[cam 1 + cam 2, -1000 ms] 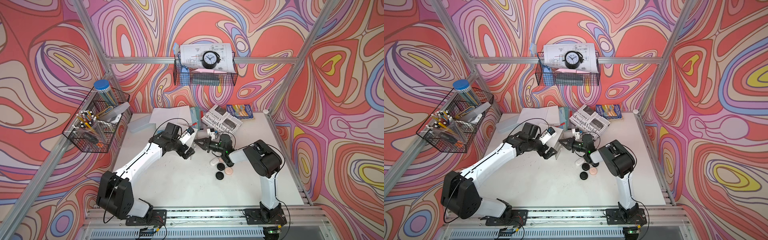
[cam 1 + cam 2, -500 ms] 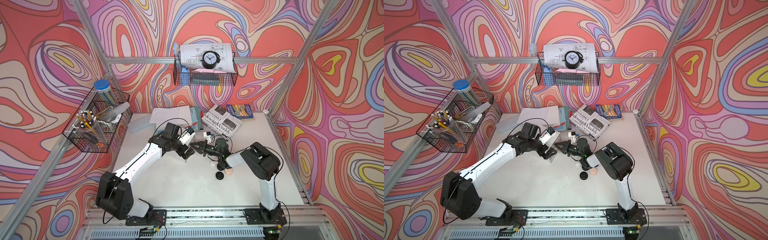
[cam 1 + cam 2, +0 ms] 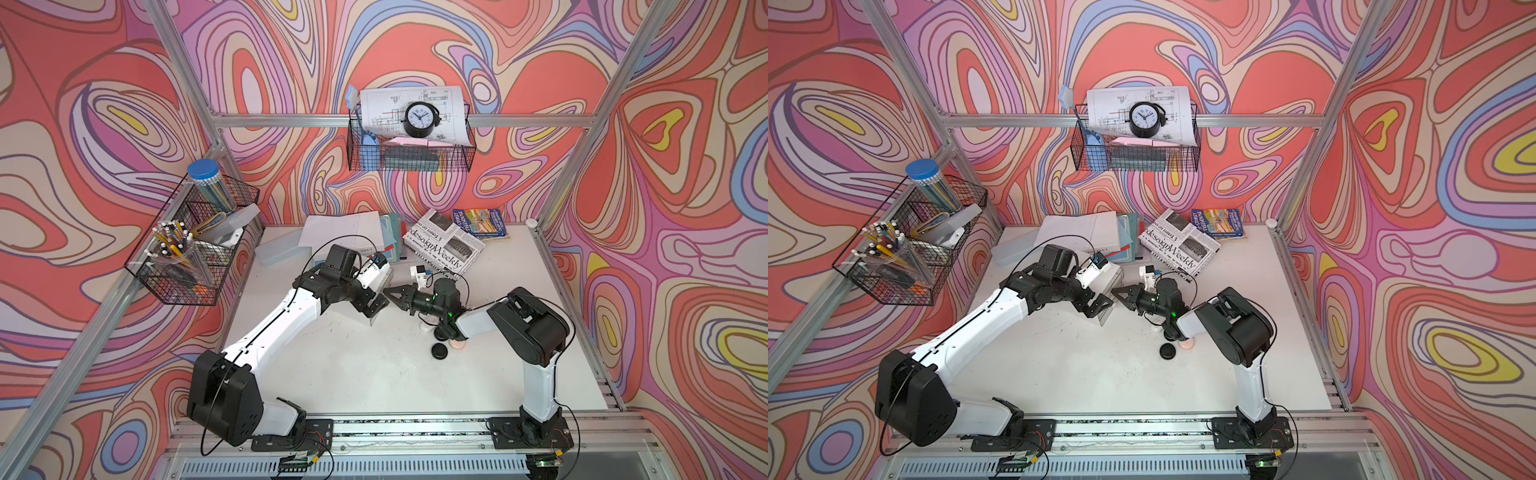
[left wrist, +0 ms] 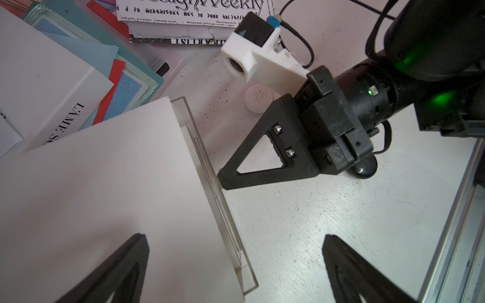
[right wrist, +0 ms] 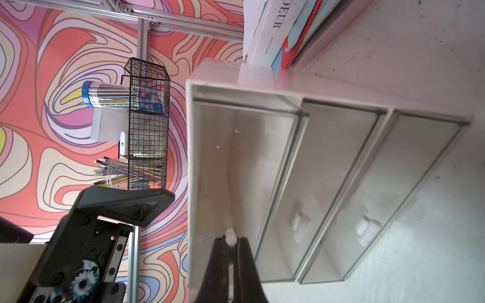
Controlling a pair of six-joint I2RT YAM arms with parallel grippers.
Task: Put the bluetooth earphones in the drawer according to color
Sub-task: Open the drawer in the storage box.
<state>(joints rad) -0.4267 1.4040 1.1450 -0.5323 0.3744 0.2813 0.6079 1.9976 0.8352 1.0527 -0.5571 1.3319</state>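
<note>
The drawer (image 5: 328,157) is a small white cabinet (image 4: 118,183) with three clear drawers, standing mid-table (image 3: 375,318). My right gripper (image 5: 230,242) is shut on the tiny white knob (image 5: 230,236) of the top drawer, whose clear front sticks out slightly past the cabinet top. In both top views its tips (image 3: 387,291) (image 3: 1115,292) meet the cabinet front. My left gripper (image 4: 236,265) hangs open just above the cabinet (image 3: 370,307), holding nothing. Bluetooth earphones lie under my right arm: a black one (image 3: 439,352), a beige-pink one (image 3: 458,345) and a white one (image 4: 258,98). Others are partly hidden.
A newspaper (image 3: 442,249), a stack of papers and folders (image 3: 345,228) and a frosted pencil box (image 3: 282,251) lie behind the cabinet. A blue book (image 3: 480,222) sits at the back. A wire basket of pencils (image 3: 191,249) hangs on the left wall.
My right gripper has moved left, up to the cabinet front, staying shut. The left arm has held its place above the cabinet.
</note>
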